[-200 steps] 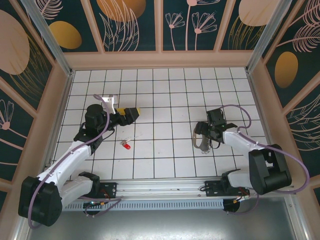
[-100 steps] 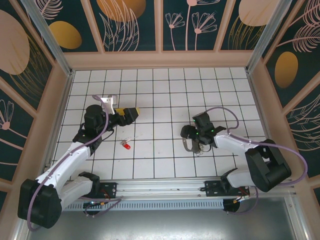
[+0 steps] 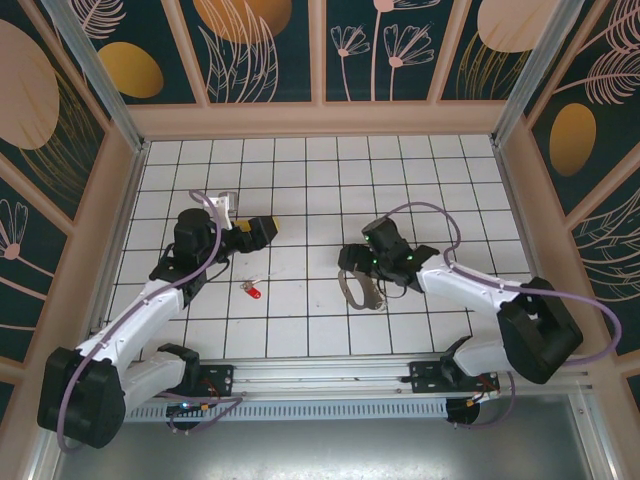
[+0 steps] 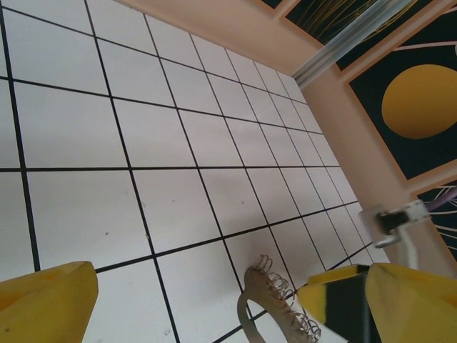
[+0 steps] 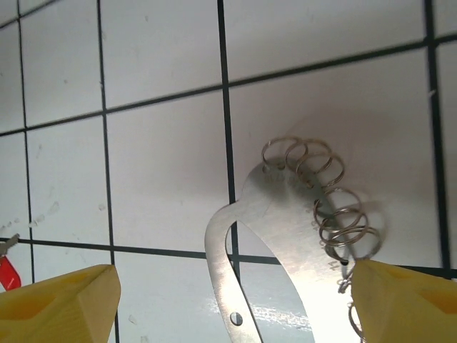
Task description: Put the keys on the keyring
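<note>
Right of centre on the white gridded table, the right gripper straddles the keyring. Its jaws are set wide across the ring's breadth and appear to clamp it, likely to carry it toward the key lying well to the left. The flat, dull-sheened strap curves into a D edged with springy wire coils. The left gripper hovers wide open and empty just beyond the red-headed, thin-bladed key.
</note>
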You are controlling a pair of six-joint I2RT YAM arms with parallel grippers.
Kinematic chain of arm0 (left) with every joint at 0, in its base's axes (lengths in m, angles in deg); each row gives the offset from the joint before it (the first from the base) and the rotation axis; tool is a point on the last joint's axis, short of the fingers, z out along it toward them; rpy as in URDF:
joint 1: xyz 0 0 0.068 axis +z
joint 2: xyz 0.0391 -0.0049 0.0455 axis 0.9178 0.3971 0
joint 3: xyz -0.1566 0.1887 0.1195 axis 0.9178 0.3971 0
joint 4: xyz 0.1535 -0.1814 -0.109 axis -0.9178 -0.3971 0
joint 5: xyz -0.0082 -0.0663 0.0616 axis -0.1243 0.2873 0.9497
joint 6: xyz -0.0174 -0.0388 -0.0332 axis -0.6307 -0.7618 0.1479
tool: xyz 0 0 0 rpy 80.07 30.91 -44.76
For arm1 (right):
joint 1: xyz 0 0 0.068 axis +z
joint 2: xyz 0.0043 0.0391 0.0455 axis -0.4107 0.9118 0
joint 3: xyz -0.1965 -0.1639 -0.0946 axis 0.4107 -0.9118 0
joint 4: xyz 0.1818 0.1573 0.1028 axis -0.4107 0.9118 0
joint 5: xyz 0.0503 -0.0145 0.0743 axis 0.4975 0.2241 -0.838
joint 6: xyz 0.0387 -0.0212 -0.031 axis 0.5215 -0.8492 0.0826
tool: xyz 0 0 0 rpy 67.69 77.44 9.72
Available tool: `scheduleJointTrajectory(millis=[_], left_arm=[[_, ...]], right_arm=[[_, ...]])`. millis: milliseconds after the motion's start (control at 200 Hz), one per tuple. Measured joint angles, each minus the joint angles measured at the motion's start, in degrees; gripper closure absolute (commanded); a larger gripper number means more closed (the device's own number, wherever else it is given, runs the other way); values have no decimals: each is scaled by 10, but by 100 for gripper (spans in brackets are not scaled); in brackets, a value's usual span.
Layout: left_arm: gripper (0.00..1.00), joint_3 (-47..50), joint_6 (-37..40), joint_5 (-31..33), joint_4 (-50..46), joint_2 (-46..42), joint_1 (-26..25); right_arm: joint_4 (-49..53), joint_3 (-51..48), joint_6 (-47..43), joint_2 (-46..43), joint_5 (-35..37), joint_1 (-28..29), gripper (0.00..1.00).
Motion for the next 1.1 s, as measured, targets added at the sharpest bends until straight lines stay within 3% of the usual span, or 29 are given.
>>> scheduleJointTrajectory(millis=[170, 260, 355, 546, 611, 836, 1101], left_arm=[[9, -2, 1, 0, -2, 22, 0], [14, -7, 4, 0, -8, 28, 0], [27, -15, 10, 0, -18, 33, -3], [41, -50, 35, 2, -37, 75, -53], [44, -70, 42, 3, -42, 105, -83], [53, -150, 58, 7, -44, 237, -176], [62, -252, 94, 20, -46, 369, -234]], right_arm=[[46, 43, -61, -1, 20, -45, 18], [56, 66, -100, 24, 20, -73, 24], [59, 82, -141, 57, 8, -95, 28], [52, 84, -201, 92, -57, -145, 40], [24, 70, -206, 86, -90, -170, 39], [-71, -57, -180, -4, -170, -268, 22], [-141, -121, -165, -55, -199, -297, 18]])
